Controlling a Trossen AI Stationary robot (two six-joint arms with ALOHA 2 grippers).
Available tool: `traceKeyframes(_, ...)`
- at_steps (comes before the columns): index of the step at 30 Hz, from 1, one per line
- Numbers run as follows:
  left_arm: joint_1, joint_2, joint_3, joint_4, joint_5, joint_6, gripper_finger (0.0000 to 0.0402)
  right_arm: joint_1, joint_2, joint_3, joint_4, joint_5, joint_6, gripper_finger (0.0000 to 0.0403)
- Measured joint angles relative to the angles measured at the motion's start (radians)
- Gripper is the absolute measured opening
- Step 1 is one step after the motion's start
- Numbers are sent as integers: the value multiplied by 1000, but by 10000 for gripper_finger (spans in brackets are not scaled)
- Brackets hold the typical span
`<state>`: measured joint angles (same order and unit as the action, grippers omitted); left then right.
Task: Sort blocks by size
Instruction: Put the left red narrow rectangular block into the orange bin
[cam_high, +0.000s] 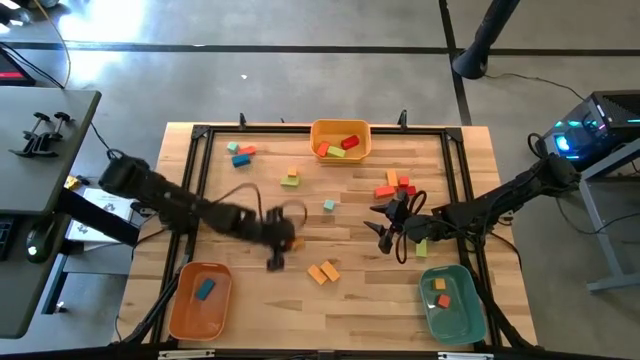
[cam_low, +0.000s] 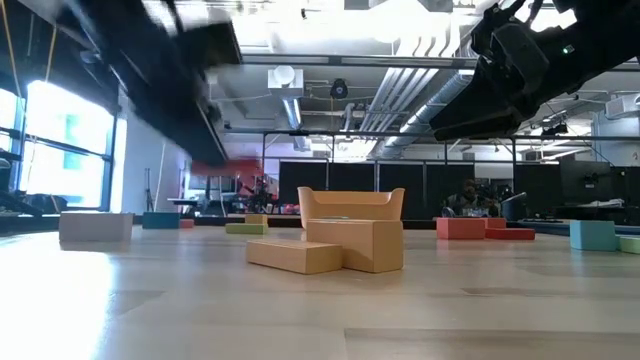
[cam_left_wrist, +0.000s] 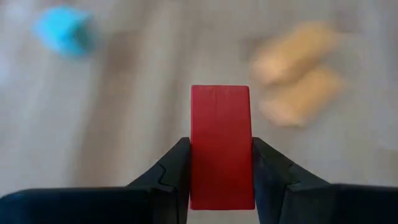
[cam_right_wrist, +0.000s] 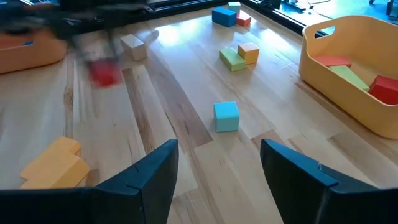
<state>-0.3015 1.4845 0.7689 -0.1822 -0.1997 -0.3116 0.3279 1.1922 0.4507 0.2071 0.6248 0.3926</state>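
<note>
The left gripper (cam_left_wrist: 221, 180) has its fingers (cam_left_wrist: 171, 174) clamped on a red block (cam_left_wrist: 221, 143), held above the bench (cam_high: 250, 300) near its centre. At about three o'clock from it, the right gripper (cam_right_wrist: 217, 171) hovers with fingers (cam_right_wrist: 149, 174) apart, holding nothing, a teal cube (cam_right_wrist: 226, 116) beyond.

Two dark, thin robot arms with round joints, left gripper (cam_left_wrist: 221, 180) with black pointy fingers, right gripper (cam_right_wrist: 217, 180) with black wedge-shaped fingers, looping black cable.
</note>
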Motion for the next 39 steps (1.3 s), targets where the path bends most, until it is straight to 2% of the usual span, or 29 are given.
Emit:
traceKeyframes(2, -95, 0, 78, -109, -57, -70, 97, 0, 0, 0, 0, 0, -1, 224)
traceKeyframes(4, -192, 3, 153, -289, -122, -197, 97, 0, 0, 0, 0, 0, -1, 224)
traceKeyframes(7, -331, 10, 237, -569, -141, -502, 97, -5, 0, 0, 1, 0, -8, 224)
traceKeyframes(10, -480, 9, 308, -739, -141, -842, 97, -21, 0, 0, 6, 0, -9, 224)
traceKeyframes(16, -740, 9, 341, -861, -41, -1472, 97, -54, 0, 0, 68, 0, -43, 224)
traceKeyframes(20, -854, 12, 297, -855, -1, -1775, 97, -69, 0, 0, 108, -28, -81, 224)
traceKeyframes(24, -886, 12, 202, -725, -1, -1825, 97, -73, 0, 0, 116, -36, -87, 224)
traceKeyframes(29, -847, 15, 88, -539, 4, -1819, 97, -73, 0, 0, 117, -39, -85, 224)
traceKeyframes(32, -827, 12, 60, -526, 8, -1826, 99, -73, 0, 0, 117, -39, -87, 224)
traceKeyframes(39, -812, -18, 60, -549, 47, -1808, 232, -73, 0, 0, 119, -39, -87, 224)
